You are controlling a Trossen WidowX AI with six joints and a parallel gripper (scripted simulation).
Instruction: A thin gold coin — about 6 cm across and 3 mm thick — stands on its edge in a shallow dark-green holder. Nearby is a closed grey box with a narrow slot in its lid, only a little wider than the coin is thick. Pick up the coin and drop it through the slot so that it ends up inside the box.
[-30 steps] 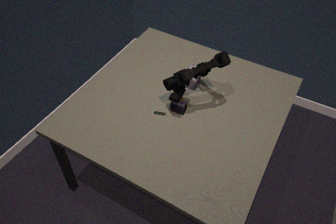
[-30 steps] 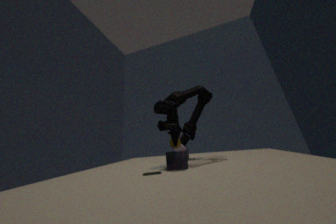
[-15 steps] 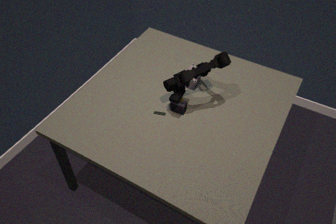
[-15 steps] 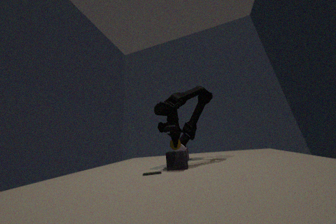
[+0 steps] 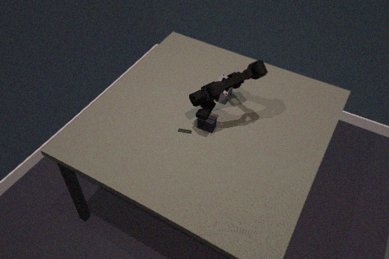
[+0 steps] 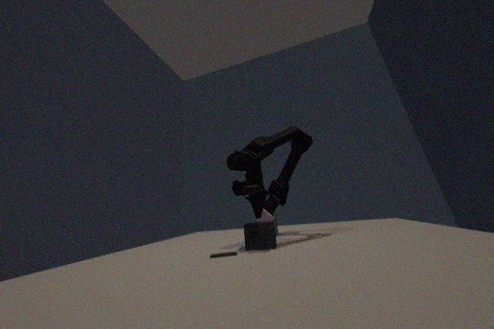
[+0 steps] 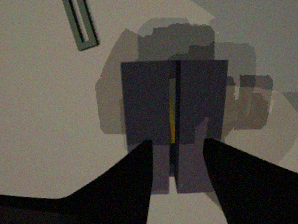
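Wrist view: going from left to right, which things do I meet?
Green holder → left finger → coin seen through the slot of the box → right finger.

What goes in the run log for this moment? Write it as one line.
gripper: open, over box | coin: through lid slot, inside box, free of fingers | holder: empty, beside box
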